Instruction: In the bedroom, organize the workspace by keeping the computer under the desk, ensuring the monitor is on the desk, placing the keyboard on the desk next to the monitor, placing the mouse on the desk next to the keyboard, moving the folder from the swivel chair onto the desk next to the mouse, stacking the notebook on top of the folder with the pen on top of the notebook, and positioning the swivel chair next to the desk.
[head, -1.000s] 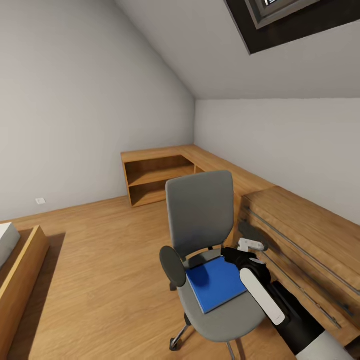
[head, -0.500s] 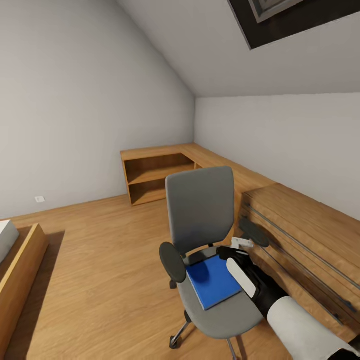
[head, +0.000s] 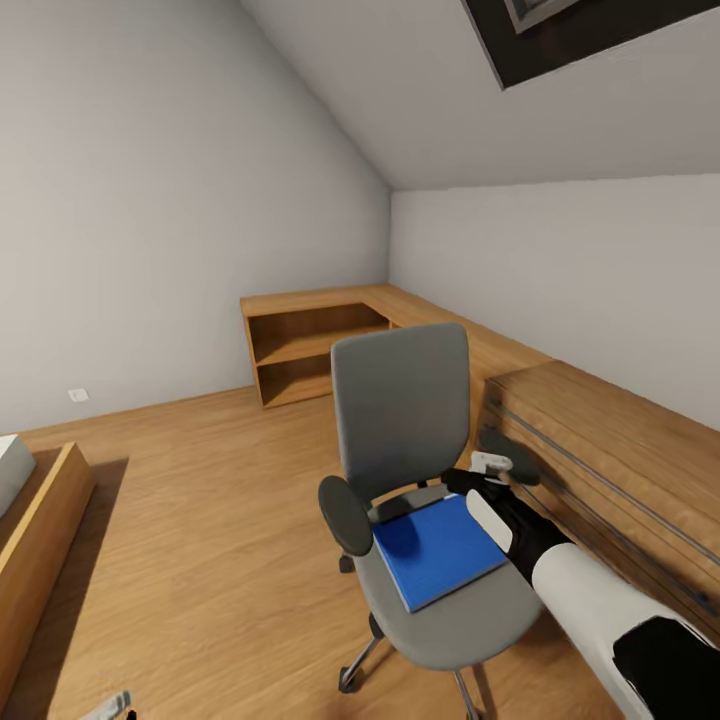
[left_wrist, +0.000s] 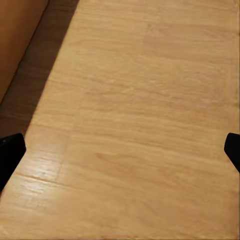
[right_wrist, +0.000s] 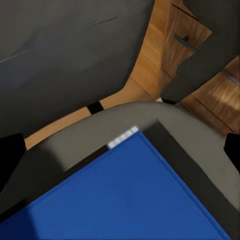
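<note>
The grey swivel chair (head: 402, 415) stands in the middle of the wooden floor, facing me. The blue folder (head: 438, 550) lies flat on its seat. My right gripper (head: 467, 484) reaches in from the lower right and hovers at the folder's far right corner, close to the chair's right armrest (head: 507, 443). In the right wrist view the folder (right_wrist: 140, 200) lies just below my right gripper (right_wrist: 120, 152), whose fingers are spread wide with nothing between them. My left gripper (left_wrist: 120, 150) hangs open over bare floor. The desk, monitor, keyboard, mouse, notebook, pen and computer are out of view.
A light wooden dresser (head: 610, 450) stands right beside the chair. A low wooden shelf unit (head: 310, 345) runs along the back corner. A wooden bed frame (head: 40, 530) sits at the left. Open floor (head: 210, 520) lies left of the chair.
My right arm has stretched further forward, carrying the gripper up along the folder's right side toward its far corner. The head view has shifted slightly.
</note>
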